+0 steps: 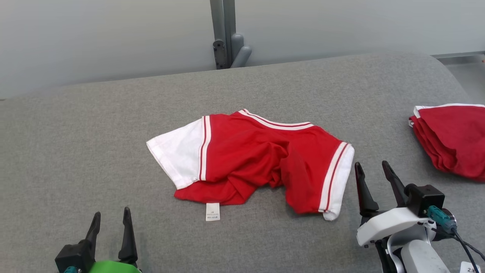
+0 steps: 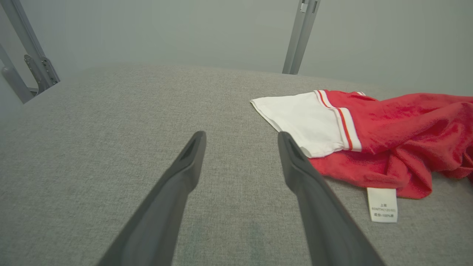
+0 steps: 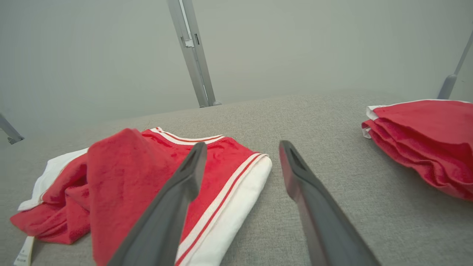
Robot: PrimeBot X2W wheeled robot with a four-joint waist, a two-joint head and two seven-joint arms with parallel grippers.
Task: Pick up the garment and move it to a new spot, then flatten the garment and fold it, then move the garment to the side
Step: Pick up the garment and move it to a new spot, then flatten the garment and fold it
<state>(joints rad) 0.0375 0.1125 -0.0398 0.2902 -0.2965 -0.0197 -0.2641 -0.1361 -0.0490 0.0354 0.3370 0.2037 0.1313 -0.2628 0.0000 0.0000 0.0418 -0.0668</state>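
The garment is a small red shirt with white sleeves and striped trim, lying crumpled in the middle of the grey padded table. Its white care label pokes out at the near edge. My left gripper stands open at the lower left, well short of the shirt, nothing between its fingers. In the left wrist view the garment lies just right of the open left gripper. My right gripper is open beside the shirt's right sleeve. In the right wrist view the garment lies left of the open right gripper.
A stack of folded red garments sits at the table's right edge, also seen as a red stack in the right wrist view. A grey metal post rises behind the table's far edge, before a pale wall.
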